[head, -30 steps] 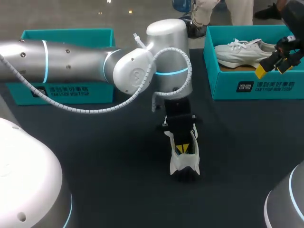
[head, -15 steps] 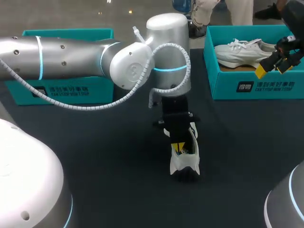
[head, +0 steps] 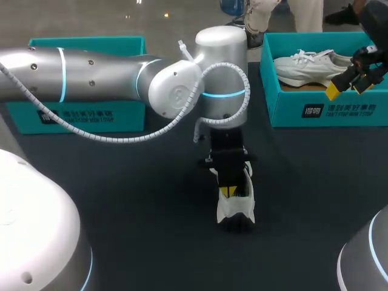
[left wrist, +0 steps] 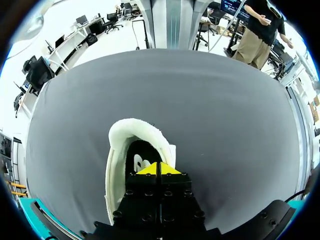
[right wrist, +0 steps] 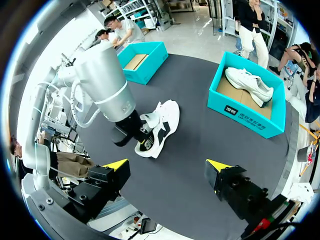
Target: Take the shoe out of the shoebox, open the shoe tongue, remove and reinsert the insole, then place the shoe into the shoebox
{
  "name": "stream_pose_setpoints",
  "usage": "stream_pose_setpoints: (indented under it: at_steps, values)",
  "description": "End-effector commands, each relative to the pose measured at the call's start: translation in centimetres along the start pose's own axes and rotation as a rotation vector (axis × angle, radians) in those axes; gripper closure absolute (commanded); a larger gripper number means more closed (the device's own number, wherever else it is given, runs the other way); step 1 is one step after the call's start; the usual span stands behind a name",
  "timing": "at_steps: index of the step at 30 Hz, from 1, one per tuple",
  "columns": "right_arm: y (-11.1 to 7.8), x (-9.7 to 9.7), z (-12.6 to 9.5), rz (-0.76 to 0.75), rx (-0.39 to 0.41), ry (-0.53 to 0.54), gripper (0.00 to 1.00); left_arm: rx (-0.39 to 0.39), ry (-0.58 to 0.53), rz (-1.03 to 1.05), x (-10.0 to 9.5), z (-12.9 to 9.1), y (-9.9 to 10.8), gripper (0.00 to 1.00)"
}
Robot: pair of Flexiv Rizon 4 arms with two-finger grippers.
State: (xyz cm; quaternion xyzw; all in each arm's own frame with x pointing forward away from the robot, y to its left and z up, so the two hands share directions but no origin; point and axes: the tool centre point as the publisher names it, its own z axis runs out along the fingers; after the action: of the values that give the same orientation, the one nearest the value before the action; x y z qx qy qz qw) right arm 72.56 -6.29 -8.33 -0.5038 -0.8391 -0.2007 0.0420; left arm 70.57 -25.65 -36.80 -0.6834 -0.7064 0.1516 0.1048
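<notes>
Mid-desk (head: 121, 206), my left pincer (head: 229, 190) stands tips-down in the mouth of the shoe (head: 237, 207), its two yellow tips pressed together. The shoe lies well apart from the shoebox (head: 327, 110). From the left wrist, the closed tips hang right over the dark insole (left wrist: 138, 161); I cannot tell whether they nip its edge. I judge this to be the insole step. Doing it well means pinching only the insole's heel end, not the padded collar. The lift should then be slow and run along the shoe's length, so the shoe does not ride up with it. My right pincer (head: 348, 86) hovers wide open above the shoebox, where a second shoe (head: 306, 66) lies. It would serve better pressing down on the toe of the shoe I am working on. The risk is that an unheld shoe tips or slides.
</notes>
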Motion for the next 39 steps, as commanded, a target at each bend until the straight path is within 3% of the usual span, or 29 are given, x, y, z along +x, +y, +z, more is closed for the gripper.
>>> stream_pose_setpoints:
  at_steps: [1, 7, 19, 27, 39]
  values:
    - [0.3, -0.1, 0.0, 0.001, 0.007, 0.001, 0.00, -0.012, 0.004, 0.007, -0.5, -0.2, -0.2, 1.00]
    - [0.3, -0.1, 0.0, 0.001, 0.007, 0.001, 0.00, -0.025, 0.012, 0.018, -0.8, -0.2, -0.3, 1.00]
    - [0.3, -0.1, 0.0, 0.001, 0.007, 0.001, 0.00, -0.086, 0.006, 0.010, -1.5, 2.3, 0.4, 1.00]
    - [0.3, -0.1, 0.0, 0.001, 0.007, 0.001, 0.00, -0.087, 0.014, -0.014, -1.6, 4.1, 1.4, 1.00]
    - [0.3, -0.1, 0.0, 0.001, 0.007, 0.001, 0.00, -0.140, -0.005, 0.015, -1.5, 1.2, 0.5, 1.00]
